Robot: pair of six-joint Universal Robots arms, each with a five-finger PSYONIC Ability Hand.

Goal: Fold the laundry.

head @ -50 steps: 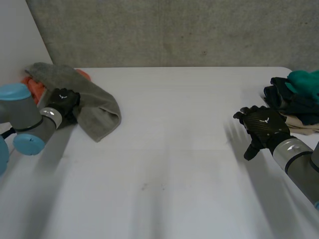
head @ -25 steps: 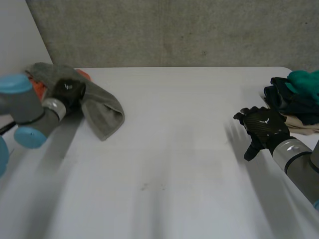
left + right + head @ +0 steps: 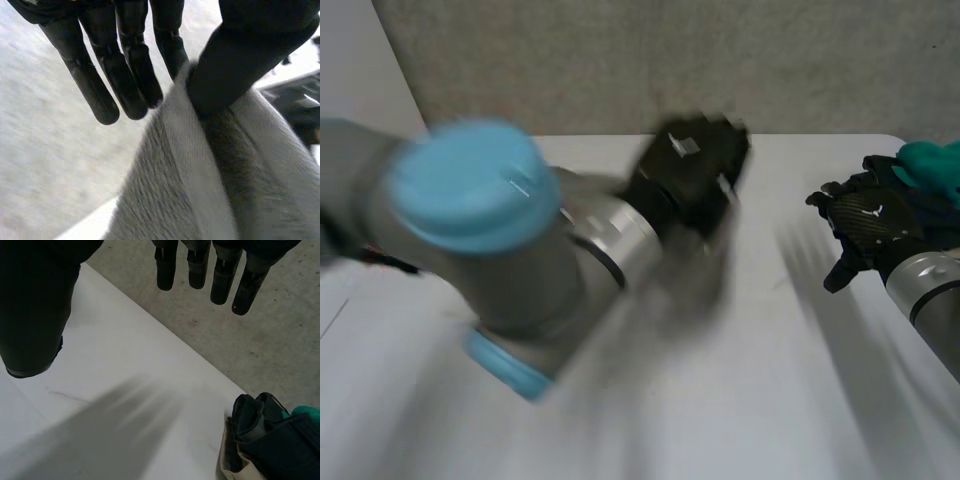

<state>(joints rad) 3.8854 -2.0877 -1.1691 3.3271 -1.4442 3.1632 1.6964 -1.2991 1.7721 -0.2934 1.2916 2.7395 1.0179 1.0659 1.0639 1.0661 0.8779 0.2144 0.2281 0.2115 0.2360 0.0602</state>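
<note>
Grey towel (image 3: 200, 190) is pinched between the thumb (image 3: 240, 55) and the straight fingers (image 3: 125, 75) of the left hand (image 3: 692, 165), and the cloth runs out from under the thumb past the fingertips. That hand is at the upper middle of the head view, above the white table (image 3: 770, 400), with its grey arm (image 3: 470, 250) crossing the left half. At the right edge, the right hand (image 3: 865, 225) has relaxed, empty fingers (image 3: 220, 280) and sits near a pile of dark and green clothes (image 3: 920, 170).
</note>
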